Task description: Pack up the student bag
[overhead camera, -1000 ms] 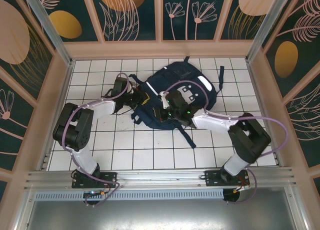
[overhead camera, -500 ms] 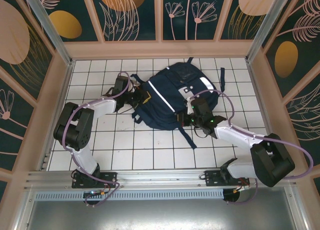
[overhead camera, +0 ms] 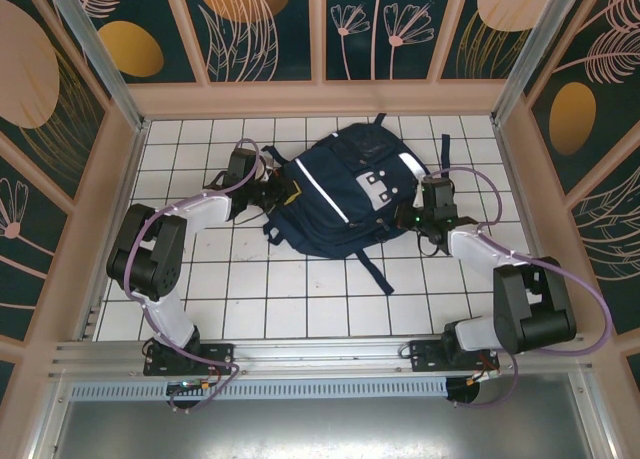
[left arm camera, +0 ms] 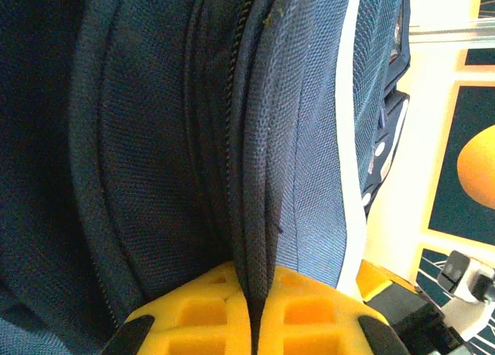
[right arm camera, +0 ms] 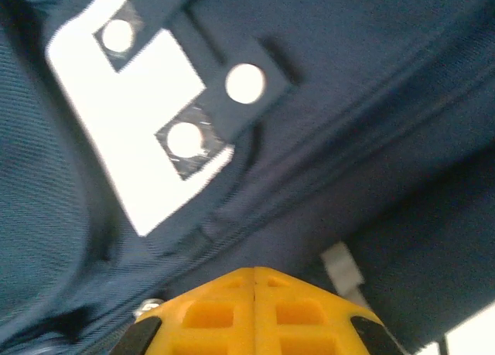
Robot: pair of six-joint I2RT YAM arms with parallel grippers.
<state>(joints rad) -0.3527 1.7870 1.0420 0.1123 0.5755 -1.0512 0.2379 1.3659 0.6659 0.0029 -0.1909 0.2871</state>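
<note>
The bag (overhead camera: 340, 204) lies mid-surface (overhead camera: 250, 299). At its 9 o'clock edge the left fingers (left arm camera: 224, 301) pinch a fold by the zipper. At 3 o'clock the right fingers (right arm camera: 232, 293) are closed, empty, just beside the fabric.

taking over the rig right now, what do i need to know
Left end effector: shut, pinching a fold of the student bag along a zipper seam.
Right end effector: shut, holding nothing, close beside the bag's edge on its own side.
Bag: lying flat on the table, between the arms.
Done: cannot tell what is inside, or whether it is zipped.
Left: check the contents and closure.
</note>
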